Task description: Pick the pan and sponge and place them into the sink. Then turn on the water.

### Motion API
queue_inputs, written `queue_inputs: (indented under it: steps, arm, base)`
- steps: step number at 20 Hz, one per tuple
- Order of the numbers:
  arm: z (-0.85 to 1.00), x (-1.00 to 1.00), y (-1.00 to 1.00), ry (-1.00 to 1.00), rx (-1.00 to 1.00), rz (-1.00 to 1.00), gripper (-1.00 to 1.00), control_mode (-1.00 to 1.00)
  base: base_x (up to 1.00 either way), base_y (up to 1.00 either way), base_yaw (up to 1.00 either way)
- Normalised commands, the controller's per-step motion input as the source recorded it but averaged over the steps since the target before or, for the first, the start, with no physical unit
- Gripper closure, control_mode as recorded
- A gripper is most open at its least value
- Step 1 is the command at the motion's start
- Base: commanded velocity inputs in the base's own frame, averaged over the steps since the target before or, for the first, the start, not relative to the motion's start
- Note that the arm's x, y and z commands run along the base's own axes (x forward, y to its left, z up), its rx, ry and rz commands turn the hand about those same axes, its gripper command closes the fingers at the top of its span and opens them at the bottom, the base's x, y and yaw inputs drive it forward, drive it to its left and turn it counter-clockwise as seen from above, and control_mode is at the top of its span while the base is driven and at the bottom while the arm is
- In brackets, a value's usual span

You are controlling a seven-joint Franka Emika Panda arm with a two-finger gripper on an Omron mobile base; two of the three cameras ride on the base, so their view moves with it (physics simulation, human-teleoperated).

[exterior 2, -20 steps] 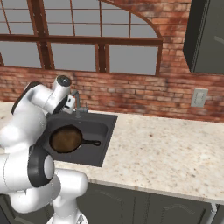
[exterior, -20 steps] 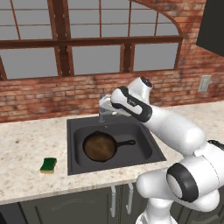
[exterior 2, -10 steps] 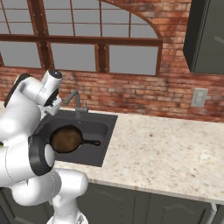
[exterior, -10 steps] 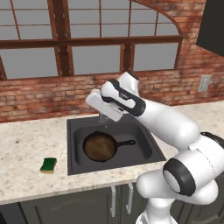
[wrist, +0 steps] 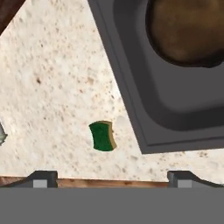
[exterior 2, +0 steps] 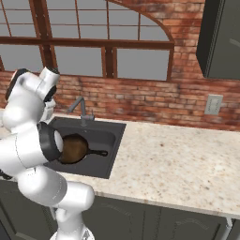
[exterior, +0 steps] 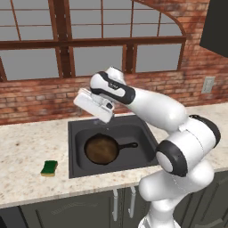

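Speckled beige stone forms the bench (exterior: 26,147), and the dark grey sink (exterior: 80,165) is sunk into it at the middle of the left base view, with a raised rim all round. Inside the basin lies the pan (exterior: 101,149), brownish within, its short black handle (exterior: 129,145) pointing toward the right of the frame; bare basin floor shows all round it. The sponge (exterior: 49,168) sits on the bench at the lower left of that view, just outside the sink's left rim and apart from it, with open stone on every side. In the hand view the sponge (wrist: 102,136) shows green with a yellow edge at the lower centre, left of the sink's rounded corner (wrist: 146,146), while the pan (wrist: 183,30) fills the upper right. The pincer (wrist: 112,178) stands open, its two tips wide apart at the bottom of the hand view, with nothing between them. Seen from the left base view, the hand (exterior: 94,105) hovers above the sink's back left edge. A grey faucet (exterior 2: 80,108) stands behind the basin in the right base view.
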Motion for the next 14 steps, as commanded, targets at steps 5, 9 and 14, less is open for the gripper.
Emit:
queue_inputs:
  steps: [5, 9, 14]
  arm:
    - [0.08, 0.00, 0.53, 0.05, -0.40, 0.02, -1.00, -1.00]
    - [-0.01, 0.00, 0.40, 0.03, -0.26, 0.08, -1.00, -1.00]
    - [-0.08, 0.01, 0.26, 0.06, -0.01, 0.06, -1.00, -1.00]
  base:
    - [0.00, 0.00, 0.00]
    - [0.00, 0.00, 0.00]
    - [0.00, 0.00, 0.00]
